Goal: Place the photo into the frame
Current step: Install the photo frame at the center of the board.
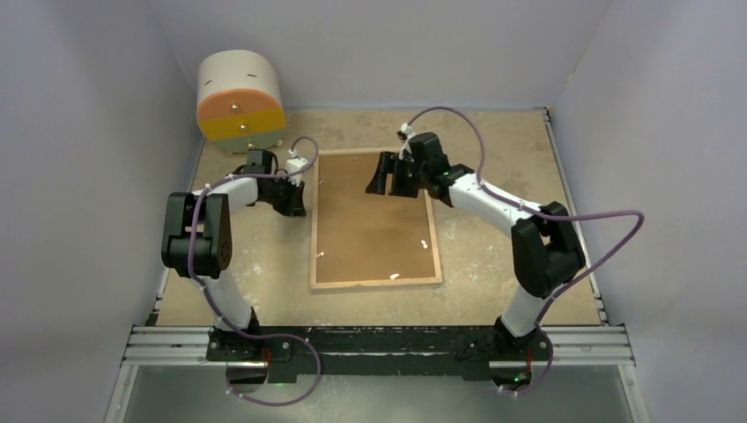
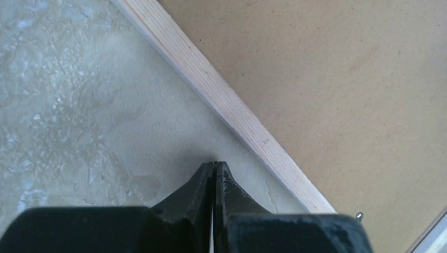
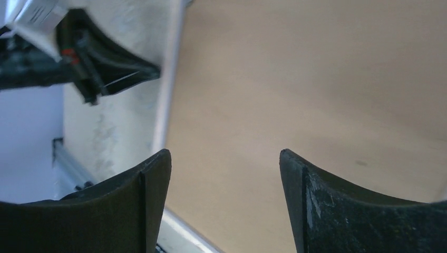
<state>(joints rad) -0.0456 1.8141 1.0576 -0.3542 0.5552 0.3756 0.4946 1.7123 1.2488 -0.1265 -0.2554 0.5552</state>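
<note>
Left fingers are seen pressed fully shut, nothing between them, tips low over bare counter. The frame lies back-up, its wooden rim just ahead and to the right of those tips; contact can't be judged. Right fingers are spread wide, nothing held, above the brown backing board, which fills the frame below them. The photo isn't seen in any view, so whether it sits under the board can't be told.

Risks, as judged:
- The board is flat w/ no raised edge under the right fingers, so a pinch would prob. skid off.
- The frame could be shoved across the counter if the rim is nudged by the shut left fingers w/o a counter-hold.
- The pane underneath could be stressed by a hard downward press.
- Left fingers are seen to the left of the right ones, not far off, so a clash is possible if both are brought to the same corner.

The counter is beige, mottled, scuffed w/ pale patches. Plain pale walls enclose it on three sides. A cream, orange and yellow chest of drawers stands beyond the left fingers.
</note>
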